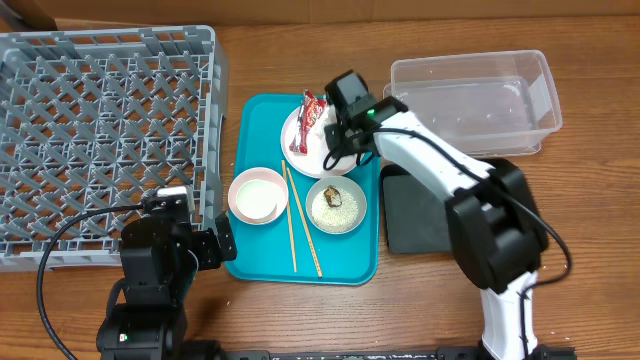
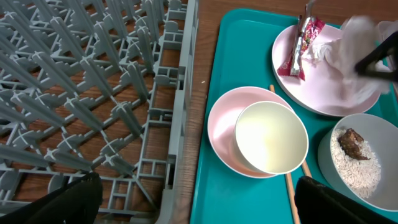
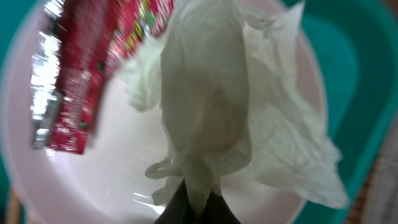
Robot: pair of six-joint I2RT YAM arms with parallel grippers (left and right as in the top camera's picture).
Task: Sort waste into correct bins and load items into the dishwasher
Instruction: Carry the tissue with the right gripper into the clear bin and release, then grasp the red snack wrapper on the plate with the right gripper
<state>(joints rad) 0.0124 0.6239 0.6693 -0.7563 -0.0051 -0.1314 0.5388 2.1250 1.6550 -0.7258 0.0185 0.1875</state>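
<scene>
My right gripper (image 1: 340,132) is shut on the crumpled white napkin (image 3: 211,106), just above the white plate (image 3: 118,168) at the back of the teal tray. The red wrapper (image 3: 74,81) lies on the plate beside it. My left gripper (image 2: 199,208) is open and empty, well above the gap between the grey dish rack (image 2: 81,93) and the teal tray. Ahead of it, the white cup (image 2: 270,137) sits in the pink bowl (image 2: 221,134). The grey-green bowl (image 2: 379,193) holds rice and a brown lump (image 2: 351,143). The chopsticks (image 1: 300,225) lie between the bowls.
The teal tray (image 1: 262,120) lies at the table's centre, with the dish rack (image 1: 100,130) to its left. The clear tub (image 1: 470,100) stands at the back right and the black tray (image 1: 415,210) lies in front of it, under my right arm.
</scene>
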